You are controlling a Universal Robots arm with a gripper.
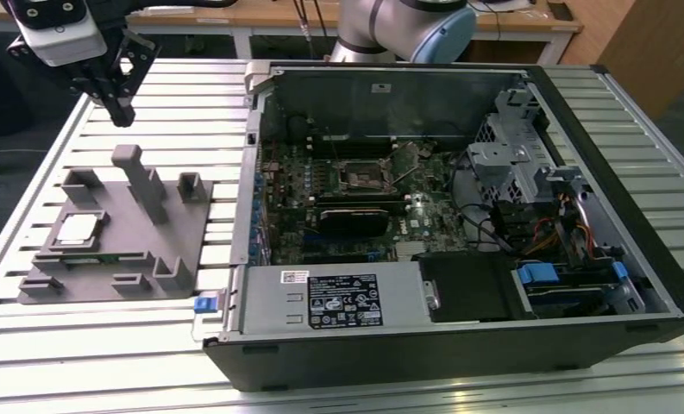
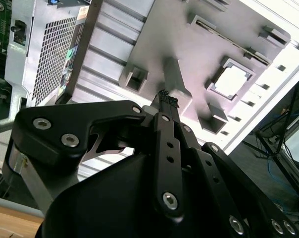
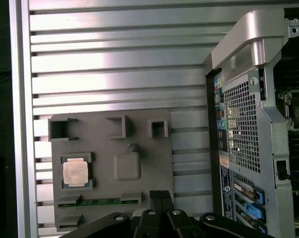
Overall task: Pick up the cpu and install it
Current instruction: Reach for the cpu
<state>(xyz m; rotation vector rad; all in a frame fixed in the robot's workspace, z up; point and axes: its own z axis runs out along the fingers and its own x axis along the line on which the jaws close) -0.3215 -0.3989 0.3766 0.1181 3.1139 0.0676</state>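
Currently the cpu (image 1: 77, 228) is seated flat in a recess of the grey holder (image 1: 123, 240) on the slatted table (image 1: 89, 345), presumably so it can be taken from above; the gripper (image 1: 121, 116) hangs near the holder, fingers pressed together, nothing gripped. Just beside, the computer case (image 1: 457, 345) is laid open on its side; its socket (image 1: 362, 177) is thus exposed upward.

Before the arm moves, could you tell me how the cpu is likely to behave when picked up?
The cpu looks thin and rigid, so probably stiff and light. Its metal top may be slippery. Lying flat in a recess of the grey holder, it is unlikely to roll or tip.
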